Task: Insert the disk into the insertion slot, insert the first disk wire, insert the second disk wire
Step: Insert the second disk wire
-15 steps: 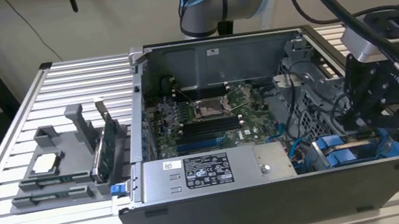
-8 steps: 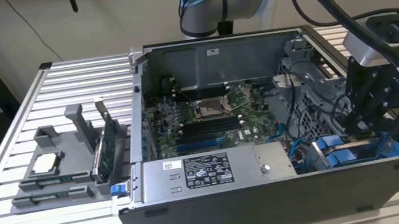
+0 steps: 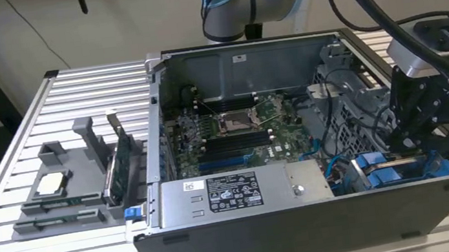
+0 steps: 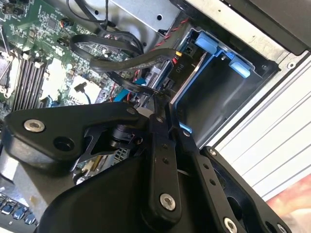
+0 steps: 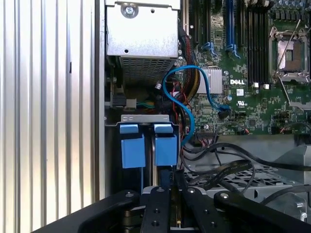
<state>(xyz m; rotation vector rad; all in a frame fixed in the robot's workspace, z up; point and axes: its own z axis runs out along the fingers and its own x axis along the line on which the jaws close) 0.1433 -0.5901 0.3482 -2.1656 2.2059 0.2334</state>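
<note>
Slatted aluminium counter (image 3: 71, 87) carries a grey parts holder (image 3: 64, 193) at nine o'clock, then the open computer case (image 3: 308, 232) with its white-labelled power-supply box (image 3: 242, 192). At four o'clock the gripper (image 3: 401, 145), nearly shut, hangs over the blue-framed disk (image 3: 387, 176), close to the case wall.

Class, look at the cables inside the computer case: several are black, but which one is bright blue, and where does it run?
The blue cable arcs in a loop from the green motherboard down beside the blue carrier tabs; the cables nearer the gripper are black.
</note>
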